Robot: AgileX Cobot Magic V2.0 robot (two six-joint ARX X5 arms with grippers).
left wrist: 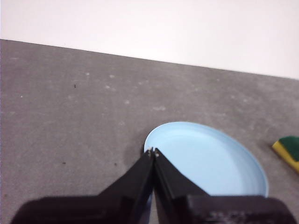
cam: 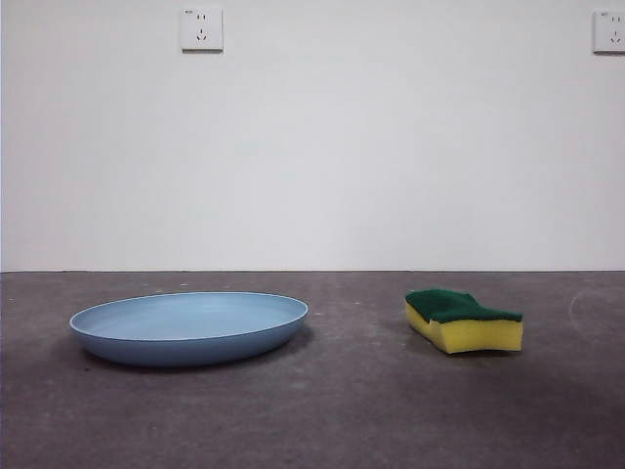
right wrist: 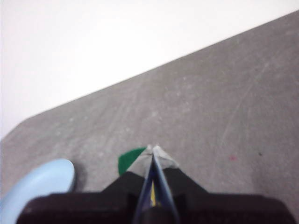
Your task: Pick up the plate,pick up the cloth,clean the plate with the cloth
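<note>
Left gripper (left wrist: pixel 153 151) hovers short of the plate, right gripper (right wrist: pixel 153 148) short of the sponge (cam: pixel 463 319) (both w/ fingers pressed together, empty).

On the table (cam: pixel 342 410), the plate (cam: pixel 188 327) lies left of the cloth (cam: pixel 463 319) (well apart).

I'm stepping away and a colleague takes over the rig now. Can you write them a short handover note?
Left gripper: shut, empty, short of the plate.
Right gripper: shut, empty, short of the sponge.
Plate and sponge lie apart on the table, sponge green side up.
Done: nothing; neither item is picked up.
Left: grasp the plate, grasp the sponge, wipe the plate.
</note>
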